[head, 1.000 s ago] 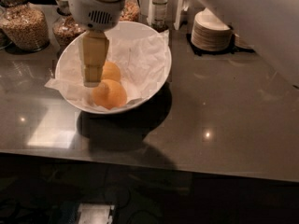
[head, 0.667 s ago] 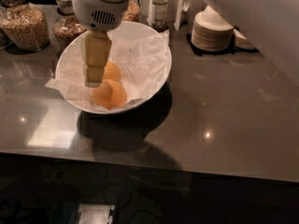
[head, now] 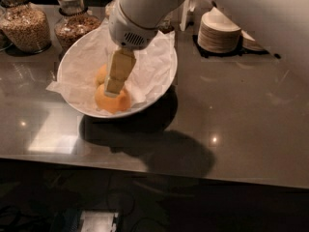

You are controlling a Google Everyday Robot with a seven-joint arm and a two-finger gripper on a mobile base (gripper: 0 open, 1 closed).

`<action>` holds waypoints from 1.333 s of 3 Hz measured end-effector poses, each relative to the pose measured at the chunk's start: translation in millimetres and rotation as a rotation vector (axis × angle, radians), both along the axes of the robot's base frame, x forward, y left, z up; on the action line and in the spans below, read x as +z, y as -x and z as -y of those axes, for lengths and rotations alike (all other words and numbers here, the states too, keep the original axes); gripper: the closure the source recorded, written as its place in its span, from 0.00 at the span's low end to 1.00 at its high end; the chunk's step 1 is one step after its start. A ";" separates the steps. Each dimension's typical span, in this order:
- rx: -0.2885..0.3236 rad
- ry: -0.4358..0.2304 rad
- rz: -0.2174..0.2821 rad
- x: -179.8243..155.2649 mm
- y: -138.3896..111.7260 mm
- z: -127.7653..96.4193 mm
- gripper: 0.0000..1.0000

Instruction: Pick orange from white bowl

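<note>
Two oranges [head: 112,103] in bowl [head: 145,107]; tool [head: 114,90] moved right over near one; grasp judged imminent, grip cannot be told.

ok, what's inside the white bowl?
White bowl holds crumpled paper, a front orange and a rear orange; the gripper hangs over both, hiding much of the rear one.

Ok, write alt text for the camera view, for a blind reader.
The robot's gripper reaches down into a paper-lined white bowl, onto the nearer orange of two. The bowl sits on a dark glossy counter, with grain jars behind and stacked plates to the right.
</note>
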State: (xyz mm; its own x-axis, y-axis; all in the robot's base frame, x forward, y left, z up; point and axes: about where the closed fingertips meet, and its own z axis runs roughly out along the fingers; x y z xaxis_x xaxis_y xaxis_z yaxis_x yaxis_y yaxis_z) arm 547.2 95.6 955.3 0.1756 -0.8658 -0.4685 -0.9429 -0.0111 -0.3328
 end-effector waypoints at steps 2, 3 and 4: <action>-0.007 -0.022 0.055 5.4 -14.3 -6.1 0.00; -0.007 -0.022 0.055 5.4 -14.2 -6.0 0.00; -0.002 -0.011 -0.004 -23.7 -8.0 -0.5 0.00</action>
